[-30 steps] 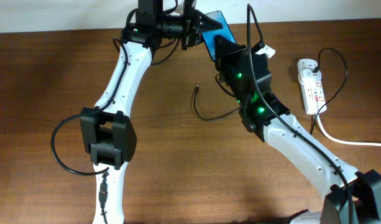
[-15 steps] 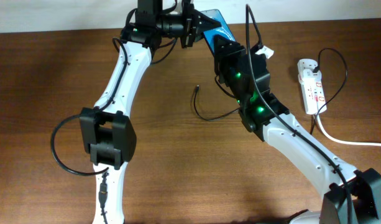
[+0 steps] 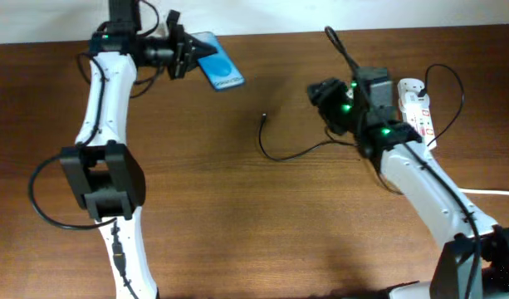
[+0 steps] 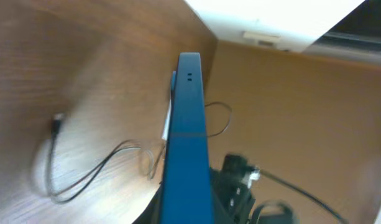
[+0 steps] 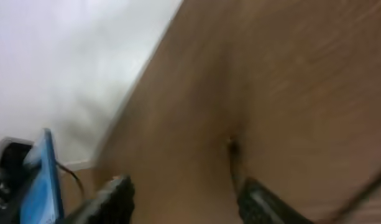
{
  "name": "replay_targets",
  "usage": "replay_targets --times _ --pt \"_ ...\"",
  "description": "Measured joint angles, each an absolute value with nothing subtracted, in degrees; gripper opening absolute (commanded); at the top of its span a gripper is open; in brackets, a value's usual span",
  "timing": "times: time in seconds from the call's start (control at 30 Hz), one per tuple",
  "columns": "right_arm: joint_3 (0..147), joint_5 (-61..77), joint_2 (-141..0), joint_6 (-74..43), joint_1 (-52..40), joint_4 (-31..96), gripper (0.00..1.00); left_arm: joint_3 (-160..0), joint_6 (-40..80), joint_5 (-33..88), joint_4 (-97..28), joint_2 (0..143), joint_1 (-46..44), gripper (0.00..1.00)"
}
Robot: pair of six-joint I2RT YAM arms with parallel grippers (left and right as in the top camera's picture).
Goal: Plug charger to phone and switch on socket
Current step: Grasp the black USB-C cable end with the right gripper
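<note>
My left gripper (image 3: pixel 186 56) is shut on one end of the phone (image 3: pixel 217 71), holding it tilted above the table's back left, blue screen up. In the left wrist view the phone (image 4: pixel 188 143) shows edge-on between the jaws. The charger (image 3: pixel 297 151), a thin black cable, lies on the wood mid-table, its plug tip (image 3: pixel 263 119) free. My right gripper (image 3: pixel 319 94) stands open to the right of the tip, nothing between its fingers (image 5: pixel 113 198). The plug tip (image 5: pixel 231 147) lies ahead of them. The white socket (image 3: pixel 417 113) sits at the right.
A thick white cord (image 3: pixel 462 188) runs from the socket off the right edge. A black cable (image 3: pixel 341 51) rises from the right arm. The white wall (image 3: pixel 337 15) borders the table's back edge.
The right gripper opened, let go of the phone and drew back to the right. The left arm swung left, carrying the phone away from the table's back middle.
</note>
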State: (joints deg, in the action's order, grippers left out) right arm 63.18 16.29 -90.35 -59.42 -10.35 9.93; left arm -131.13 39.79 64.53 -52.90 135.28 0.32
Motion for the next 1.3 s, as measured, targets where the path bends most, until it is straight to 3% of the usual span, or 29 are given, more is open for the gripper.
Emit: replay_targets --times 0.1,0.23,0.43,0.53,0.77,1.3 --pt "63.3 23.0 -90.3 -45.8 -7.7 20.7 0.55 -131.2 29.0 68.1 -63.8 135.3 1.1 0.0" --pt "66.8 24.6 -90.7 -35.8 -7.0 34.5 0.53 -131.2 22.9 71.7 -66.6 135.3 2.4 0.0" --pt "93.4 22.6 -103.3 -27.4 -10.2 51.2 0.52 -131.2 22.7 73.1 -66.7 135.3 4.6 0.0" --pt "100.1 22.1 -113.3 -27.2 -14.2 50.1 0.49 -131.2 22.7 73.3 -66.7 135.3 4.5 0.0" --pt "100.6 21.0 -126.5 -30.2 -19.4 39.8 0.4 -131.2 23.2 73.3 -66.7 135.3 4.5 0.0" --pt "100.6 15.6 -130.7 -34.1 -23.4 35.8 0.32 -131.2 23.2 73.2 -66.7 135.3 4.5 0.0"
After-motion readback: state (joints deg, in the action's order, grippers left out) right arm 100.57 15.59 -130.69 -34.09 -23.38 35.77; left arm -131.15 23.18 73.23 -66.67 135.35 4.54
